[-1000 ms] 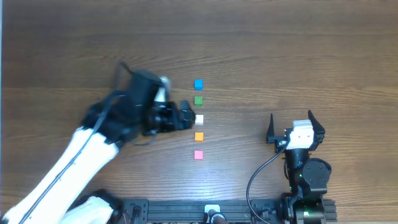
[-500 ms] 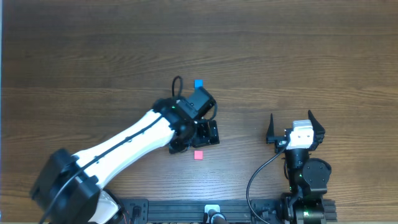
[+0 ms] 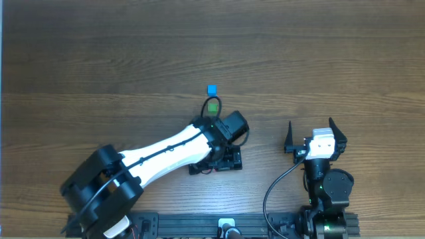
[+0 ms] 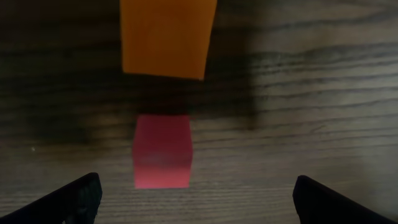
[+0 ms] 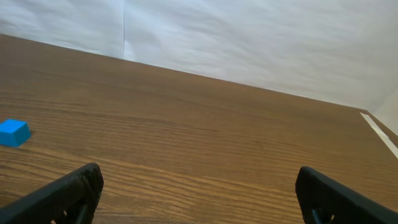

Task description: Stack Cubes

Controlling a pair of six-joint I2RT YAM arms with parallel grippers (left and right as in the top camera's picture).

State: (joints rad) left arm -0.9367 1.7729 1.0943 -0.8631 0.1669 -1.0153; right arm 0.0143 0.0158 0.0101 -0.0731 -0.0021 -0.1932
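the left gripper (image 3: 226,159) is hovering low over the middle of the worktop (image 3: 99,53), its fingers (image 4: 78,196) spread wide and holding nothing. in the left wrist view the pink cube (image 4: 161,151) is lying on the wood just ahead of the spread fingers, and the orange cube (image 4: 166,37) is sitting just beyond it with a narrow gap between them. farther up the top view the green cube (image 3: 213,106) is peeking out behind the arm's cable, with the blue cube (image 3: 212,89) just past it. the right gripper (image 3: 315,133) is resting near its base, well apart from the cubes, fingers spread and empty.
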